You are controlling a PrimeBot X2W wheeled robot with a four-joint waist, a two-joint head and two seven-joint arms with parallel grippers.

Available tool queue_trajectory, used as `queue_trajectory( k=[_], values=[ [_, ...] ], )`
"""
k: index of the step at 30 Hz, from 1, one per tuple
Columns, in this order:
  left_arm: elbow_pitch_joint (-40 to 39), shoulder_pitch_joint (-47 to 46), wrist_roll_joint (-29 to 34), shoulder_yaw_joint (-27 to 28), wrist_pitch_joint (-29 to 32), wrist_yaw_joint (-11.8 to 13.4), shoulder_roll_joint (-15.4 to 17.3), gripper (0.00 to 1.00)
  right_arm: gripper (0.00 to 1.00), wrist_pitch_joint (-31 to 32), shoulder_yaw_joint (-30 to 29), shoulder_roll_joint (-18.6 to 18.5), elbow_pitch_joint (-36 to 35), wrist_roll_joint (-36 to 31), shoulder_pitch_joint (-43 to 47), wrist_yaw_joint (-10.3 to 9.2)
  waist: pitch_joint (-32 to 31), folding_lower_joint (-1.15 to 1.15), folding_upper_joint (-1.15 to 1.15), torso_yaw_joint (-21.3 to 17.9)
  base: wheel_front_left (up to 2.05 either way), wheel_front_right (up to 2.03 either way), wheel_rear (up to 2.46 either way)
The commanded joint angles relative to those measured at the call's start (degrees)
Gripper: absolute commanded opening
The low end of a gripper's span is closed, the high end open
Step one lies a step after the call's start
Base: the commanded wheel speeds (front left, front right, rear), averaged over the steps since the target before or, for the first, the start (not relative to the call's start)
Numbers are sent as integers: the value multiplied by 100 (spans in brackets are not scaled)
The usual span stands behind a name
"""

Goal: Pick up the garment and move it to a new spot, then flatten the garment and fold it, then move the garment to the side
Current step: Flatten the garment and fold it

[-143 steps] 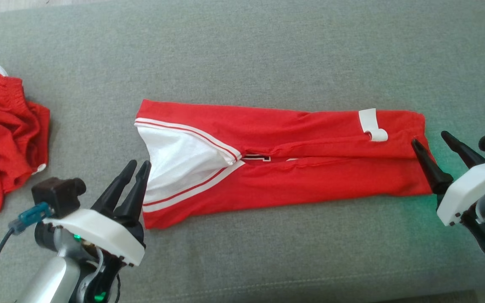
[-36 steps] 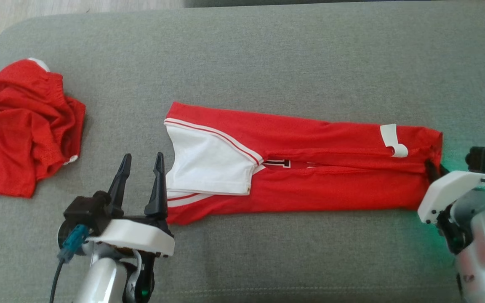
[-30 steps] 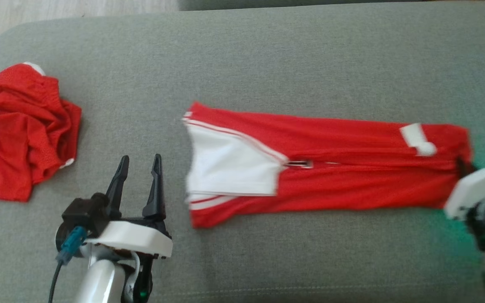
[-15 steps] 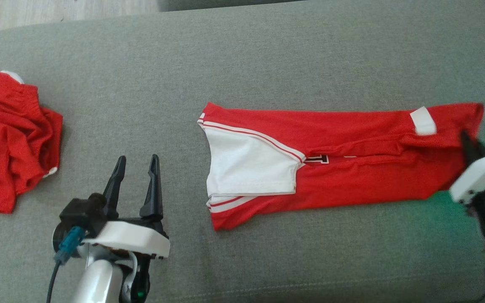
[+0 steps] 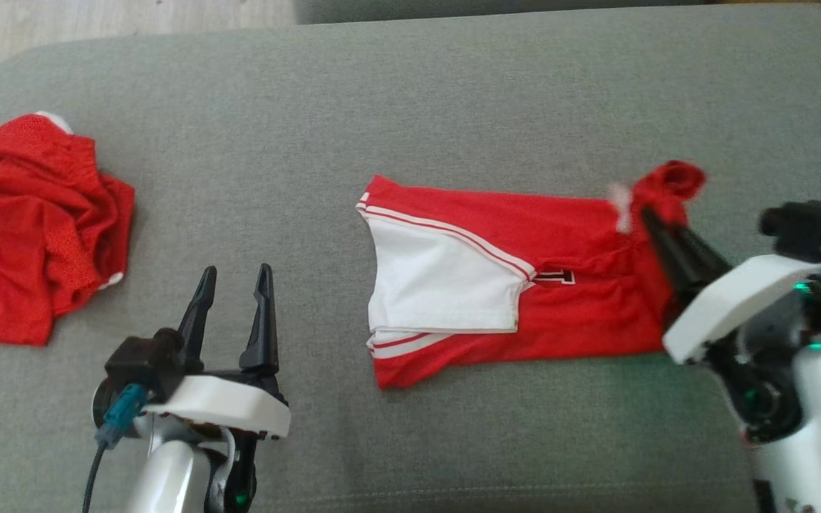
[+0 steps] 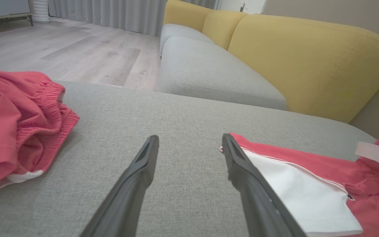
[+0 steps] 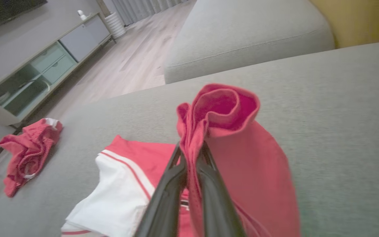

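Head view: the garment [image 5: 581,313], a red jersey with a white panel and striped trim, lies folded into a long band on the grey cushion [image 5: 410,107], right of its middle and closer to the near edge than the far one. The right pincer [image 5: 649,217] reaches in from the cushion's right edge, forearm low and fingers slanting up and to the left. It is clamped tight on the garment's right end, which is raised into a small bunched curl above the rest of the cloth. The left pincer [image 5: 237,271] sits by the near edge, left of the middle, with its fingers pointing toward the far edge and spread wide apart. It holds nothing and stands clear of the garment's white end. A second, crumpled red garment [image 5: 33,221] lies at the left edge.

Left wrist view: the left pincer [image 6: 190,138] is low over the cushion [image 6: 176,115], its two fingers far apart with bare fabric between them. The garment [image 6: 308,191] lies just beyond the right finger, and the crumpled red garment [image 6: 12,115] is off to the left. Behind are a yellow sofa back [image 6: 308,59] and a wooden floor [image 6: 77,49].

Right wrist view: the right pincer [image 7: 191,154] has its fingers pressed together on a fold of the garment [image 7: 242,164], whose end rolls over above the tips while the cloth drapes down to the right. The white panel lies flat on the cushion [image 7: 341,98] below and to the left.
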Motion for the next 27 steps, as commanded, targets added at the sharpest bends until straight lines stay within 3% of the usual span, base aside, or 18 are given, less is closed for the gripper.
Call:
queue_trajectory(
  k=[1, 11, 27],
  values=[
    [-186, -174, 13, 151, -70, 36, 2, 100, 0, 15, 241, 50, -300, 93, -115, 37, -6, 0, 0, 43, 0, 0, 0],
    [-228, -239, -9, 125, -70, 66, 1, 100, 0, -175, 1319, 506, -18, 362, -531, 37, 40, 0, 0, 234, 0, 0, 0],
    [-252, -311, -163, -65, -70, 147, 1, 100, 0, -956, 2319, 755, 1713, 743, -1365, 37, 124, 0, 0, 688, 0, 0, 0]
  ],
)
